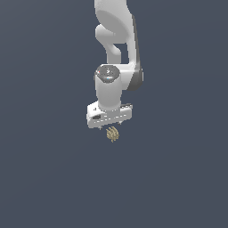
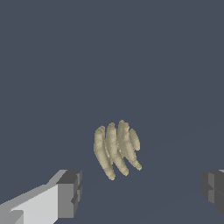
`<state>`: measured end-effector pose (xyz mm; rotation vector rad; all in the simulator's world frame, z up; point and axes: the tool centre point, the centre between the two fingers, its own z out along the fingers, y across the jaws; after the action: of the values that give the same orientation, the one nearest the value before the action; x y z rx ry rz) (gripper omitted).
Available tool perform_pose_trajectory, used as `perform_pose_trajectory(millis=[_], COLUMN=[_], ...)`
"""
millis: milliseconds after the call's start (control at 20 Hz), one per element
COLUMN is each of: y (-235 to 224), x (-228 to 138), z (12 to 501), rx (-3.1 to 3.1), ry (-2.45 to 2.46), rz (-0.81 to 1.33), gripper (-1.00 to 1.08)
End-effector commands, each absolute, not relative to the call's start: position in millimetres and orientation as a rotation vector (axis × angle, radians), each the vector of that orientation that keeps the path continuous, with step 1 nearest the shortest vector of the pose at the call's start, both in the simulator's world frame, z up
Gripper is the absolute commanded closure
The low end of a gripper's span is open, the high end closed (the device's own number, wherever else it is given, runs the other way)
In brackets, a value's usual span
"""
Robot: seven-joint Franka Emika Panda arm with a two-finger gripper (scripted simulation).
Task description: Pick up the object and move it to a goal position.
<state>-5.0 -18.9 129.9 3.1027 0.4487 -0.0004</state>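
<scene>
Object [image 2: 116, 148] on plain grey-blue surface [image 2: 109, 57]

A plain, dark slate-blue surface [image 1: 49, 178] fills the exterior view edge to edge, flat and uniform in tone, with no seams, markings or texture. The wrist view shows the same dark blue-grey ground, smooth and evenly lit throughout, with only a very faint straight line crossing it at a slant; what that line is cannot be told
</scene>
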Motion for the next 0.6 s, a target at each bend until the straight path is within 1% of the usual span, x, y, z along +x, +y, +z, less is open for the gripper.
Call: perform_pose_trajectory(millis=[0,550], y=[-16,-8], x=[-6,-10], z=[120,94], rx=[3.085,3.02], ry=[0.56,0.862], rz=[-0.001,-0.001], gripper=[-0.92,-0.92])
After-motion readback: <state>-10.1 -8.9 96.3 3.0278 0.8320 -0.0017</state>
